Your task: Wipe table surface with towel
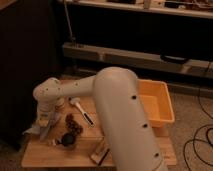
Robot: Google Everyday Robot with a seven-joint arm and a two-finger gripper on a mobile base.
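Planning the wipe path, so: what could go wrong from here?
1. The gripper, shut on the towel, sits at the left edge of the table surface; the cloth may slip off.
2. A rightward sweep would likely hit the dark cup and brown clump.
3. The striped block near the front edge could get knocked off.

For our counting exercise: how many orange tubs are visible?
1: the orange tub, on the table, right side. The gripper is at the left, by the towel. The arm may hide more.

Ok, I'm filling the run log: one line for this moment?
pincer: shut on towel | where: left edge of table surface | orange tub: right side
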